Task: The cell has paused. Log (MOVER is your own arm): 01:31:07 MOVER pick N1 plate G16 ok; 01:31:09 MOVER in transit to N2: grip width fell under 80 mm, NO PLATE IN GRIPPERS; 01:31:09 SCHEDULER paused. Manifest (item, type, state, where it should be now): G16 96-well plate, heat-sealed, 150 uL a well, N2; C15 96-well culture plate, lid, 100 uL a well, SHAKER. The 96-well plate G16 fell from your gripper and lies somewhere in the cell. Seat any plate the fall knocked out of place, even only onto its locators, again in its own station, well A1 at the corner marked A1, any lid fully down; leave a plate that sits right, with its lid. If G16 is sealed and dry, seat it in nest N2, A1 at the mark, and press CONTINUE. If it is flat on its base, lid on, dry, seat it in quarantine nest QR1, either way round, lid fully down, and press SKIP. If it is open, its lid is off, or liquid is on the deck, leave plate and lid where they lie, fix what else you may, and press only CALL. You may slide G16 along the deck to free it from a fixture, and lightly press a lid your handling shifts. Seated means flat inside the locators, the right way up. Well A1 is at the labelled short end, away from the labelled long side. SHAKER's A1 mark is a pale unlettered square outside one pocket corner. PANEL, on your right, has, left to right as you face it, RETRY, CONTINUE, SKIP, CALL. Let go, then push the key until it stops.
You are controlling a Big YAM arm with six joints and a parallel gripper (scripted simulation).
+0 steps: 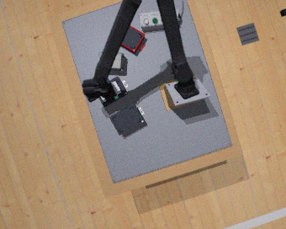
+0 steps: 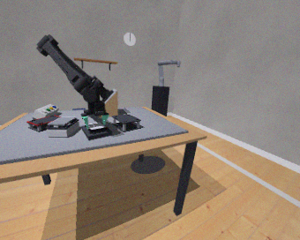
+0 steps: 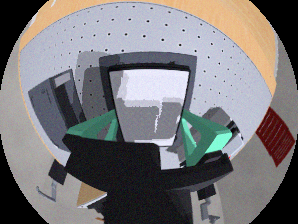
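Observation:
My gripper (image 1: 110, 90) is shut on a 96-well plate (image 1: 118, 86) with a pale, shiny sealed top, gripped across its sides. In the wrist view the plate (image 3: 149, 106) lies flat between the green fingers, and a dark nest frame (image 3: 149, 60) shows around its far end. In the exterior view the plate (image 2: 95, 124) sits low over this dark nest; I cannot tell whether it rests in it. A second dark nest (image 1: 128, 119) lies just beside it. No liquid shows on the grey deck.
A red-framed nest (image 1: 134, 40) and a grey station with a plate (image 1: 119, 63) lie farther along the deck. The key panel (image 1: 151, 20) is at the far edge. The arm's base (image 1: 185, 93) stands on a wooden block.

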